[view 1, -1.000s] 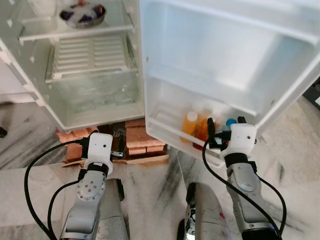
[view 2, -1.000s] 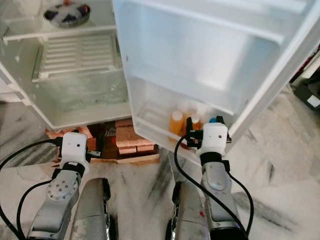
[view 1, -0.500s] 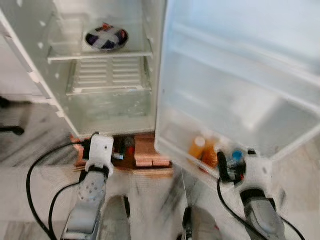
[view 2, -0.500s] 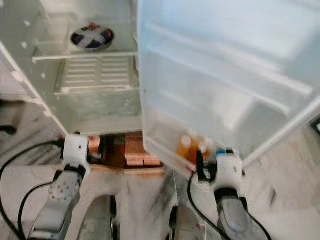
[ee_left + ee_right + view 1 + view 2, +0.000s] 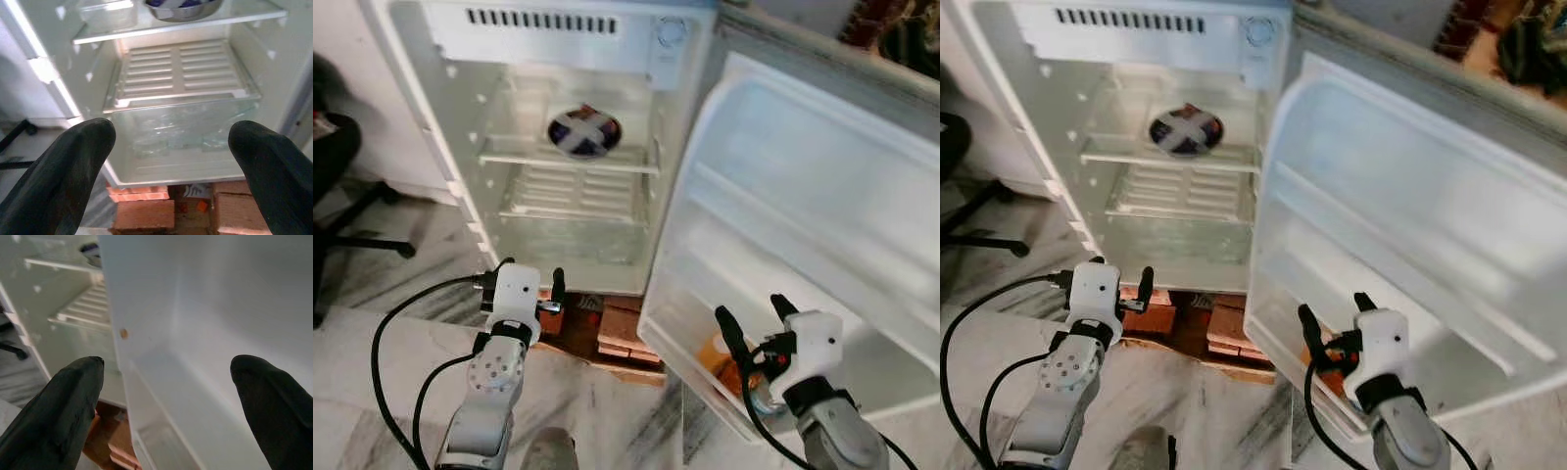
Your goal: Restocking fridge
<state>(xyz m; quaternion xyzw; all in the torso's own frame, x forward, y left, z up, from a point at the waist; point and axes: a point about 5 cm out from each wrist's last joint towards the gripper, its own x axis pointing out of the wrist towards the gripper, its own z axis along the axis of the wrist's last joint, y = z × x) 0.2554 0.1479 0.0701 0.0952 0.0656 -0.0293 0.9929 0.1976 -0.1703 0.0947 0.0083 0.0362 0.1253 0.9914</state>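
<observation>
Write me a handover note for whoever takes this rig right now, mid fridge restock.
Left claw: open, empty, low in front of the open fridge.
Right claw: open, empty, at the door's bottom shelf.
Done: an orange bottle stands in that door shelf behind the right claw; a bowl sits on the upper shelf.
Left: no other stock is in sight except more bottles beside the orange one. Door is open.
</observation>
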